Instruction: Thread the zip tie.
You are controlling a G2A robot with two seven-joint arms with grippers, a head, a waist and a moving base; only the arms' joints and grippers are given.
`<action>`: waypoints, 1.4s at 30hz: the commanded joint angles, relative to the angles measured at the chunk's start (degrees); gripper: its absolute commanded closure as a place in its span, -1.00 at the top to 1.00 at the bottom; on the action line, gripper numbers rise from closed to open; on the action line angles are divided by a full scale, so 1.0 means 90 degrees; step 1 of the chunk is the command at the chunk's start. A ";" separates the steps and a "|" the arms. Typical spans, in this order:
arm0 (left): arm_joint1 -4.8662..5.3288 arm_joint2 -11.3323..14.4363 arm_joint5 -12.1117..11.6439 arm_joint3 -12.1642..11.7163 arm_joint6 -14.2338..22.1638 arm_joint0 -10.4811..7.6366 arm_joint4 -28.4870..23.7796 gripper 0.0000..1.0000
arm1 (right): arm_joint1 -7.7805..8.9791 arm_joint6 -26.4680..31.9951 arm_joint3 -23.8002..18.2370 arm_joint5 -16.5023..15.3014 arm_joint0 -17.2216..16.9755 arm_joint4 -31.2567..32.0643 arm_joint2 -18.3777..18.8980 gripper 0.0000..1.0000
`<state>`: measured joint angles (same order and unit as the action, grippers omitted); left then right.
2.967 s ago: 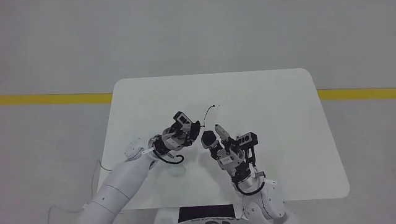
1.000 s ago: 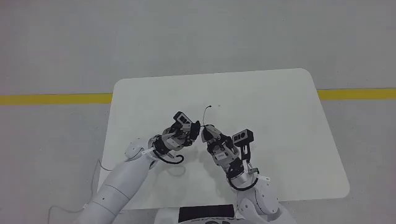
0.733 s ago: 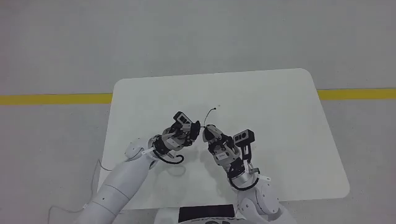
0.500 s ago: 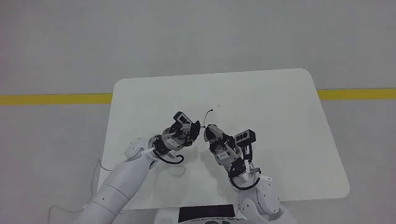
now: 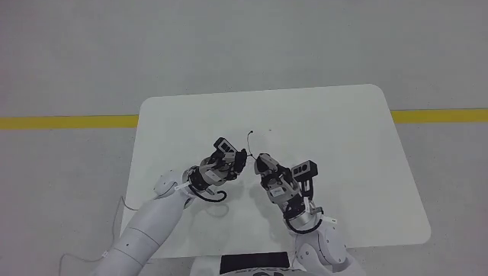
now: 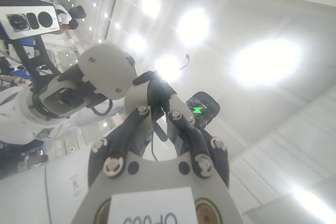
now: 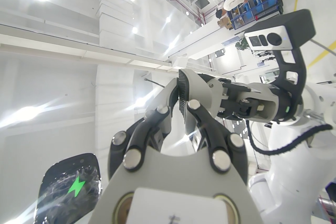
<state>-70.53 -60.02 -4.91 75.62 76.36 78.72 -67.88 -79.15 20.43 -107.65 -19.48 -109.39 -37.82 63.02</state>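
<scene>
Zip tie (image 5: pixel 250 142) pts away from robot, pinched by L gripper (image 6: pixel 157 89); R gripper (image 7: pixel 178 84) closed, hold unclear

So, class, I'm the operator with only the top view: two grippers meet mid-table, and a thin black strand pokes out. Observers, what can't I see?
Observer: In the left wrist view the zip tie runs through the left gripper, whose fingers are shut on it.
Operator: Anything behind the fingers?
Observer: Yes, a thin black length continues past them toward the palm.
Operator: And the right gripper?
Observer: Its wrist view shows the tie's free end jutting out just beyond it.
</scene>
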 commanded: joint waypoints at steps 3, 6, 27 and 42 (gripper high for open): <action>0.0000 0.0000 0.0000 0.0000 0.0000 0.0000 0.0000 -1.00 | -0.0007 -0.0011 0.0002 0.0000 -0.0015 -0.0017 0.0047 -1.00; 0.0000 0.0000 0.0000 0.0000 0.0000 0.0000 0.0000 -1.00 | -0.0012 -0.0016 0.0006 0.0000 -0.0030 -0.0024 0.0082 -1.00; 0.0000 0.0000 0.0000 0.0000 0.0000 0.0000 0.0000 -1.00 | -0.0017 0.0119 0.0036 0.0000 -0.0147 0.0096 0.0166 -0.06; 0.0000 0.0000 0.0000 0.0000 0.0000 0.0000 0.0000 -1.00 | 0.0022 0.0261 -0.0002 0.0021 -0.0035 -0.0091 -0.0041 -0.44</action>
<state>-70.53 -60.02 -4.91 75.62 76.36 78.72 -67.88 -78.97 22.70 -107.61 -19.26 -109.75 -38.54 62.73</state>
